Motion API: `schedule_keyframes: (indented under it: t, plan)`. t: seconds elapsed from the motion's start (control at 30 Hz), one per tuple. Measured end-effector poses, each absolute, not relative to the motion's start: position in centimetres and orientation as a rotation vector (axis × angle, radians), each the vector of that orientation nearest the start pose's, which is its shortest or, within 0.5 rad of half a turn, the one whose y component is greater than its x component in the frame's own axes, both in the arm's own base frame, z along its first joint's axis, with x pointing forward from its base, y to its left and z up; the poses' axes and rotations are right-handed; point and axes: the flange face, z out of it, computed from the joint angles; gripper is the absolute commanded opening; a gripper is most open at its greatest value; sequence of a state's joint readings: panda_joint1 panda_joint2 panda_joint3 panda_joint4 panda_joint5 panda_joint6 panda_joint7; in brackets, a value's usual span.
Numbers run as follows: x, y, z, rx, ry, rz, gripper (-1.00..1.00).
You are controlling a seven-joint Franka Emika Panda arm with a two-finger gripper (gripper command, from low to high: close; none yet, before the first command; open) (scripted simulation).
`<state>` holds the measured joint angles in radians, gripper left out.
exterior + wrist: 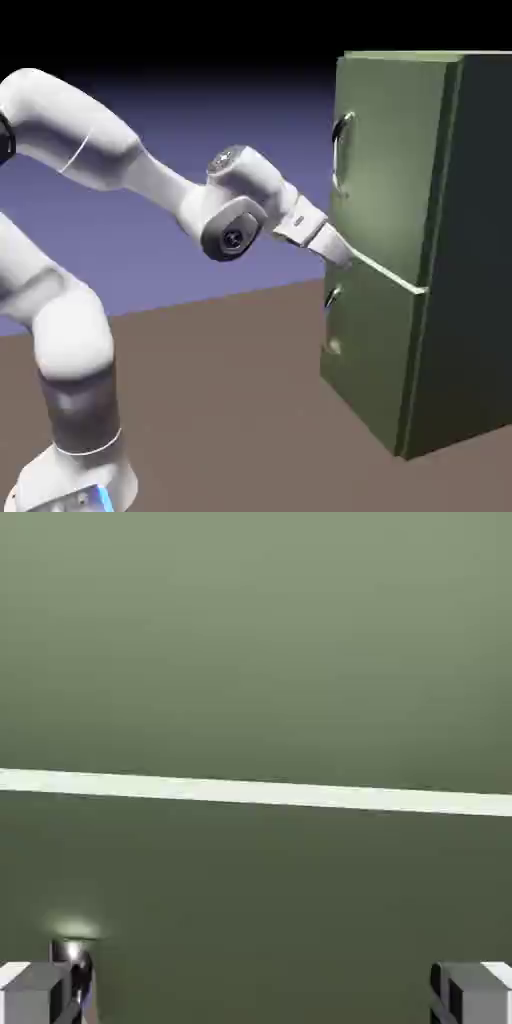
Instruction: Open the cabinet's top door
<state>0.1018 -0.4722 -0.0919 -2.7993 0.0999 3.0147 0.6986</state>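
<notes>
The olive-green cabinet stands at the right of the exterior view. Its top door lies flush and carries a long bowed grey handle near its left edge. My gripper is below that handle, its tips close to the pale seam between the two doors. In the hand view the green front fills the picture, crossed by the seam. My gripper is open, with only green panel between the grey fingertips.
The lower door has a short small handle; a small shiny grey part shows just above the left fingertip in the hand view. The brown floor spreads in front of the cabinet.
</notes>
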Motion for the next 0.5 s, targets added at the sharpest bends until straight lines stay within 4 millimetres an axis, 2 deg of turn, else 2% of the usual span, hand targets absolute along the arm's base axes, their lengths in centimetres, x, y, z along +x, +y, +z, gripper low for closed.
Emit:
schedule_keyframes:
  t: [0.23,0.5]
  plan:
    - [42.1,-4.2,34.7,-2.407,1.322,-0.51,0.0]
    - [42.2,-9.1,27.2,-2.281,1.654,-0.249,0.0]
